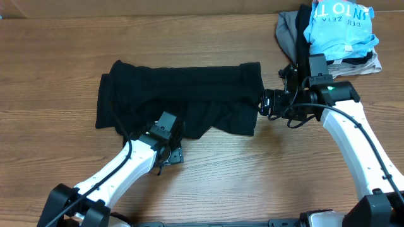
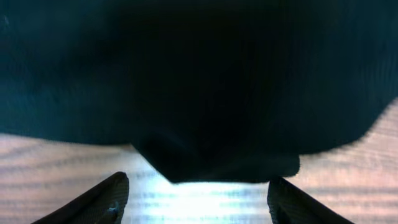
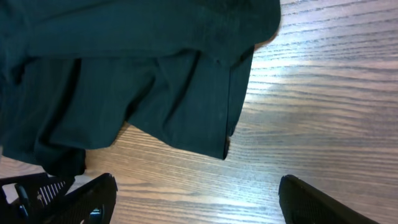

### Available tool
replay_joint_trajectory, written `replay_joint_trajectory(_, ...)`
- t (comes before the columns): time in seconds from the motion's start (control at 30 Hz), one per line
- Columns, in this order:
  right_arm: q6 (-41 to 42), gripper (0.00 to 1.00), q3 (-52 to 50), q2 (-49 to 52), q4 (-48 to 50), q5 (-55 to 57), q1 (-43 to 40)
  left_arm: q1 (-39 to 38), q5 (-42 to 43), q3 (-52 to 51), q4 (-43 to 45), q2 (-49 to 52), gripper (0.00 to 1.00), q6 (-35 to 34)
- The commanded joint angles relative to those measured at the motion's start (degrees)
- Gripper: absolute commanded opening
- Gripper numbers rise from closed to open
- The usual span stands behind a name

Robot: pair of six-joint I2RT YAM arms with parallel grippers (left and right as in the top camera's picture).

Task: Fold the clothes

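Left end effector (image 2: 196, 199) open below black T-shirt (image 2: 199, 81).

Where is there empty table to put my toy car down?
The table is bare along the front, between the two white arms, below the black T-shirt. It is bare too along the far edge behind the shirt, left of the pile of clothes. The middle is crowded: the shirt, the left tool and the right tool at its edges.
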Motion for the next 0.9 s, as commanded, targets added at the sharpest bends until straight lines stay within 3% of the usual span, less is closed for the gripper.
replay_joint_trajectory(0.0,0.2,0.87,-1.1,-0.6,1.1,-0.4,0.2,0.0,-3.7,-0.4,2.3,2.7,0.72,-1.4)
replay_joint_trajectory(0.13,0.2,0.87,-1.5,-0.2,2.0,-0.4,0.2,0.0,-3.6,-0.4,5.2,6.2,0.66,-1.4)
replay_joint_trajectory(0.23,0.2,0.87,-1.6,0.2,1.5,-1.6,0.2,0.0,-2.5,-0.4,5.6,8.5,0.39,-1.4)
replay_joint_trajectory(0.3,0.2,0.86,-1.9,0.2,1.2,-2.5,0.2,0.0,-2.5,-0.4,4.6,9.4,0.11,-1.3)
replay_joint_trajectory(0.33,0.2,0.85,-2.1,0.2,1.1,-2.8,0.2,0.1,-2.5,-0.3,3.8,9.5,0.04,-1.3)
replay_joint_trajectory(0.47,0.2,0.82,-4.5,0.5,2.2,-2.9,0.3,1.5,-2.5,2.1,-2.8,8.9,0.04,0.2)
replay_joint_trajectory(0.67,-1.4,0.74,-8.8,3.1,6.8,-2.8,1.9,4.1,-2.7,10.8,-16.1,8.3,0.04,7.8)
replay_joint_trajectory(0.87,-0.3,0.68,-9.3,9.0,9.9,4.2,7.6,6.3,-3.9,15.7,-19.7,8.3,0.04,12.1)
